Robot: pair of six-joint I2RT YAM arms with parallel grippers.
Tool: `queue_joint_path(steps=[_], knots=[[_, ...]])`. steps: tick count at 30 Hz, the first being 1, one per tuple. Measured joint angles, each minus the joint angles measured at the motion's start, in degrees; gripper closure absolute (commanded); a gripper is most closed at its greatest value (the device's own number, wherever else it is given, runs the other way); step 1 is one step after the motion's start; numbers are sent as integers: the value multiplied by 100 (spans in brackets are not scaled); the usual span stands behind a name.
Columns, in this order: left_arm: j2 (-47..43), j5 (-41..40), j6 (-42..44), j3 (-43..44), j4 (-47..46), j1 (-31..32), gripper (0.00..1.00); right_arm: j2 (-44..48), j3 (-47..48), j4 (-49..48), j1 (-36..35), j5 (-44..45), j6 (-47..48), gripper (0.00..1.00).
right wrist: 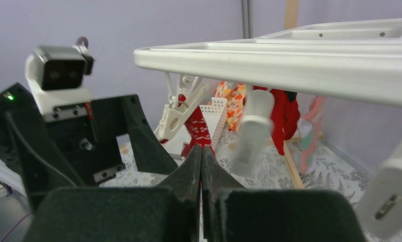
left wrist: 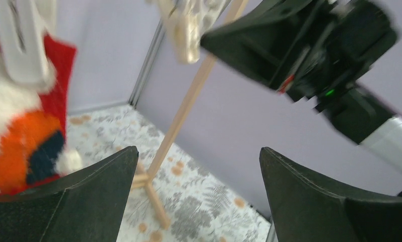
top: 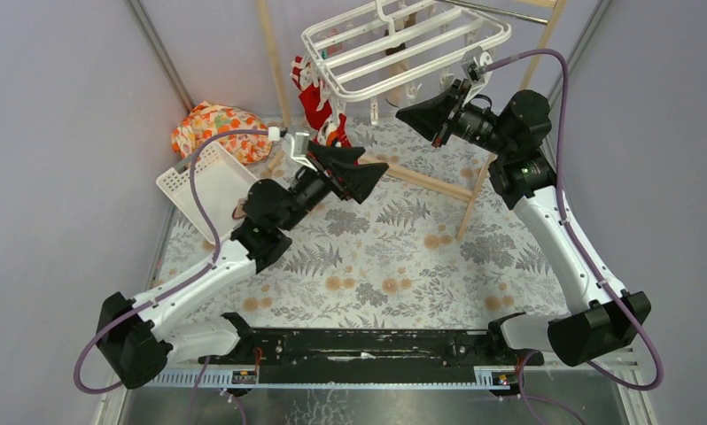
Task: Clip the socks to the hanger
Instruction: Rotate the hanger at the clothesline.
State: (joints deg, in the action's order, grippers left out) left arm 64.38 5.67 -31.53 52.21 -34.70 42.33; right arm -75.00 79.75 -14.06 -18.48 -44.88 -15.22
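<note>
A: Noted: rectangular plastic grid-frame hanger (top: 394, 46), white throughout. The small soft sock (top: 313, 99) is bright red with white festive markings.
B: Confirmed. The crumpled cloth bundle (top: 215, 128) is orange with a floral print. The slotted plastic basket (top: 199, 181) is white. The flat table covering (top: 403, 266) is pale, with grey fern leaves and orange blossoms.

Red socks (top: 314, 102) hang from the white hanger (top: 403, 44); left hand (top: 366, 173) near them.

Hanger (top: 394, 53) over the table's (top: 403, 266) far side.
A sock (top: 314, 102) hangs at its left end; the slotted basket (top: 213, 173) lies left of the sock, with the cloth bundle (top: 217, 127) behind it.
</note>
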Motion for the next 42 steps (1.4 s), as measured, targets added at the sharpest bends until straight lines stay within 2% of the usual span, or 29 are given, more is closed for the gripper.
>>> queue_joint_path(steps=[5,9,14,17,26,31,42], knots=[[107,-96,140,-409,-105,2,1,98,0,83,0,35,57,100],[131,-122,308,-468,-647,2,1,243,-9,155,-2,39,107,99],[317,-195,634,-501,-1353,-46,1,503,-76,208,-2,46,186,58],[455,-153,717,-522,-1589,-240,1,535,-59,247,-2,44,280,50],[310,-59,726,-844,-1792,-1104,1,315,26,306,-2,31,295,45],[350,177,726,-859,-2162,-1241,1,162,63,295,-2,24,221,45],[1733,1093,807,-385,-3821,-1244,1,153,358,407,-2,35,304,45]])
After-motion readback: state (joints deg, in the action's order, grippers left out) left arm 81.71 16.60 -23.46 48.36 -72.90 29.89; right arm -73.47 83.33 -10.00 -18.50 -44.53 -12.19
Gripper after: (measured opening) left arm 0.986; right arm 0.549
